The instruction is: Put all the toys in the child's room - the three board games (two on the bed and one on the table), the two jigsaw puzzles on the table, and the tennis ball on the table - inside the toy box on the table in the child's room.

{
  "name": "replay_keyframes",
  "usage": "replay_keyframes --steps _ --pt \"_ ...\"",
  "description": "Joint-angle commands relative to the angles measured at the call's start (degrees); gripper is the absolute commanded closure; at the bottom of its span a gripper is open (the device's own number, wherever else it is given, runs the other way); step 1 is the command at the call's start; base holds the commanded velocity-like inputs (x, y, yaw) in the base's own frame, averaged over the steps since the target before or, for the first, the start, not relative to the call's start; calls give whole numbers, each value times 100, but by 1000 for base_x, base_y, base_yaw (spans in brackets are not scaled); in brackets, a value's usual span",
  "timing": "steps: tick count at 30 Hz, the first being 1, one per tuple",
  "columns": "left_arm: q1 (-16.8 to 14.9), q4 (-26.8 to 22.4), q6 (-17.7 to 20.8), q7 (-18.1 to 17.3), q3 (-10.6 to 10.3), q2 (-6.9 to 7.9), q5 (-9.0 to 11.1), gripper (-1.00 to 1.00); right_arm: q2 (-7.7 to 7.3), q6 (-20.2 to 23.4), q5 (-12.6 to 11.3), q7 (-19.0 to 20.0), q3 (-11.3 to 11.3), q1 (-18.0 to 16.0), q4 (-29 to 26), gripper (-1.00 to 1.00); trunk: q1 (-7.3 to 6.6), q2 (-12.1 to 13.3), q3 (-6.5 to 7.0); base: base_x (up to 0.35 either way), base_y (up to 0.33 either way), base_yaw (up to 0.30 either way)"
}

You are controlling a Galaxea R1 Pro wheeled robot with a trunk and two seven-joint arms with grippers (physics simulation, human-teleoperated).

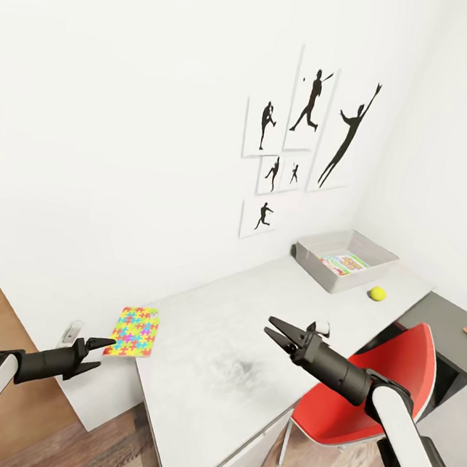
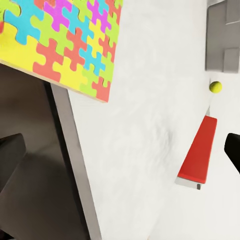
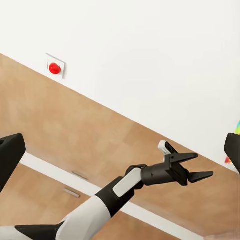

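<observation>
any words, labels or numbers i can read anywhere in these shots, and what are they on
None can be read.
The board game lying in the toy box: colourful print, too small and blurred to read.
The jigsaw puzzle near the table edge: only coloured interlocking pieces, no text.
The wall pictures: black athlete silhouettes, no lettering.
The tennis ball: plain yellow-green, no marking visible.

Bright, even, sharp renders; faint soft shadows.

No legible text, numbers or brands. Board game [image 1: 344,262] in the toy box [image 1: 316,261], far right: print too small to read. Wall posters [image 1: 302,147]: black silhouettes, no lettering.
</observation>
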Motion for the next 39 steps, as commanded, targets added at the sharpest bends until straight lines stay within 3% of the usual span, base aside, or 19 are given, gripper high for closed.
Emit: replay_keyframes --steps 1,39 --pt "-5 2 23 -18 15 -1 -9 -100 -2 13 4 19 0 -5 1 -100 25 -51 -28 0 0 0" --pt "-5 2 -129 -16 22 1 -9 -100 38 12 4 25 -7 -5 1 -100 859 -1575 -711 0 0 0"
